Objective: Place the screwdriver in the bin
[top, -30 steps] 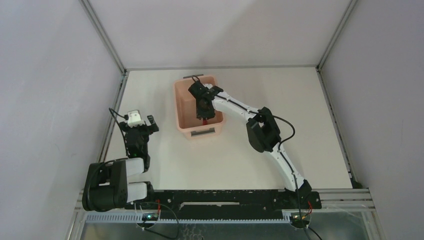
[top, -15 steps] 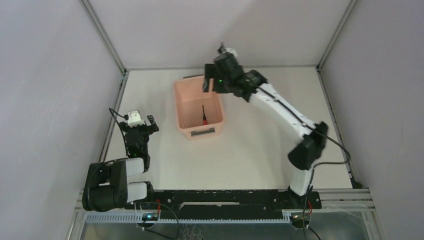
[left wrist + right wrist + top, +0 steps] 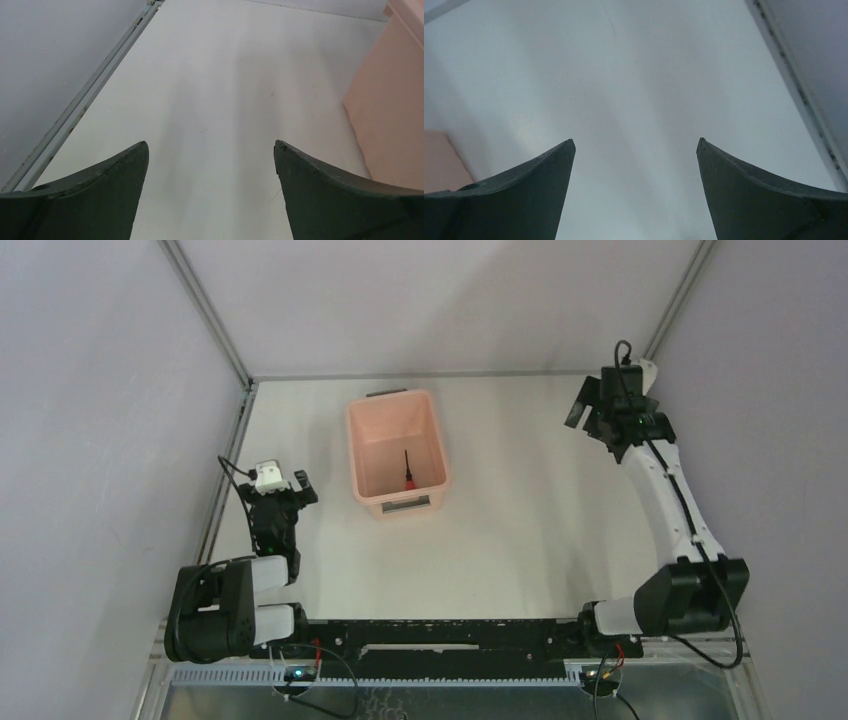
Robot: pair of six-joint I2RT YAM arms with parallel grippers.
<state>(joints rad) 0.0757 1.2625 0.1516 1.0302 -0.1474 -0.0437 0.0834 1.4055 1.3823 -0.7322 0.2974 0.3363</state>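
screwdriver (image 3: 408, 471) inside bin (image 3: 357, 454) — right hand (image 3: 633, 149) spread, empty

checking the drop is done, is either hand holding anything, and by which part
Nothing is held. The left hand and the right hand are both open and empty; the screwdriver lies loose inside the bin.

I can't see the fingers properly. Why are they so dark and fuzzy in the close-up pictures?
Left wrist view: the fingers sit close to the lens, so they show as dark, soft-edged wedges; the bin beside them is a soft pink blur. Right wrist view: same dark fingers over a softly lit table. Top view: sharper, the screwdriver shows in the bin.
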